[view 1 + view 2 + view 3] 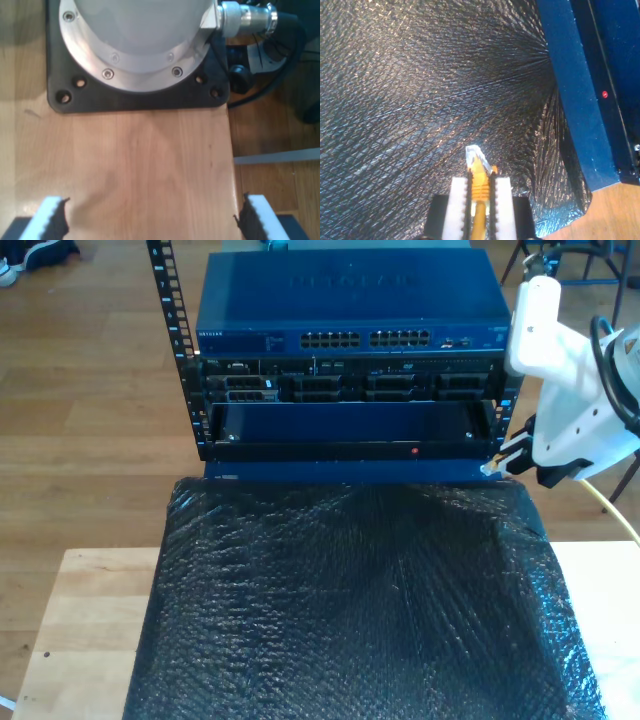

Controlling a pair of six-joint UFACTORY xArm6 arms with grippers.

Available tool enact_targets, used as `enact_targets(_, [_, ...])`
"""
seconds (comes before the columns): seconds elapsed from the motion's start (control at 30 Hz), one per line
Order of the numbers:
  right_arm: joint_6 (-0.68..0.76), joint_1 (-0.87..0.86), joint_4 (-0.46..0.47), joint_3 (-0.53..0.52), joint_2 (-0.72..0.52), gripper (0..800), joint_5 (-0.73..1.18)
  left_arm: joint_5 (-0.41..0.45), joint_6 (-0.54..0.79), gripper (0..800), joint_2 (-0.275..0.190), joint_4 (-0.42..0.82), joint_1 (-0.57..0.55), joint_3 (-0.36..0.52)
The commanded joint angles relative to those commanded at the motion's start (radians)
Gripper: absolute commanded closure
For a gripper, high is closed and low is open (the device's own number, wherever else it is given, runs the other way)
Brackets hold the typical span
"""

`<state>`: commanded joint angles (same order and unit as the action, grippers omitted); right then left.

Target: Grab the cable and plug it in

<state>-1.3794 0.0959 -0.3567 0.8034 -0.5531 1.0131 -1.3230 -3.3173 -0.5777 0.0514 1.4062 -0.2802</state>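
The second gripper (480, 187) is clamped on the cable (479, 182), plug pointing forward along its fingers, while the switch ports (365, 339) lie at about ten o'clock from it in the exterior view.

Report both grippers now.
My first gripper: open, holding nothing.
My second gripper: shut on the thin yellow network cable behind its clear plug.

Open air over the black bubble-wrap sheet (360, 610), blue switch (350, 300) and rack (345, 405) at its far edge.
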Motion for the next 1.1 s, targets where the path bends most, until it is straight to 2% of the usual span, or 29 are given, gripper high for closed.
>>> enact_targets(0.37, [0.000, -0.008, 0.000, -0.014, 0.000, 800, 0.002, 0.071, 0.003, 0, -0.058, 0.000, 0.014, 0.058])
enact_targets(0.6, [0.000, -0.006, 0.000, -0.020, -0.002, 800, 0.003, 0.084, 0.040, 0, -0.063, 0.005, 0.028, 0.072])
enact_targets(0.77, [0.003, -0.006, 0.000, -0.029, 0.000, 800, 0.002, 0.140, 0.041, 0, -0.063, 0.006, 0.029, 0.107])
enact_targets(0.9, [0.000, -0.009, 0.000, -0.048, -0.005, 800, -0.002, 0.147, 0.061, 0, -0.058, 0.006, 0.029, 0.109])
enact_targets(1.0, [-0.002, -0.011, -0.002, -0.051, -0.018, 800, -0.003, 0.150, 0.106, 0, -0.057, 0.008, 0.029, 0.112])
enact_targets(1.1, [-0.002, -0.011, -0.003, -0.055, -0.023, 800, -0.006, 0.192, 0.172, 0, -0.055, 0.005, 0.029, 0.149])
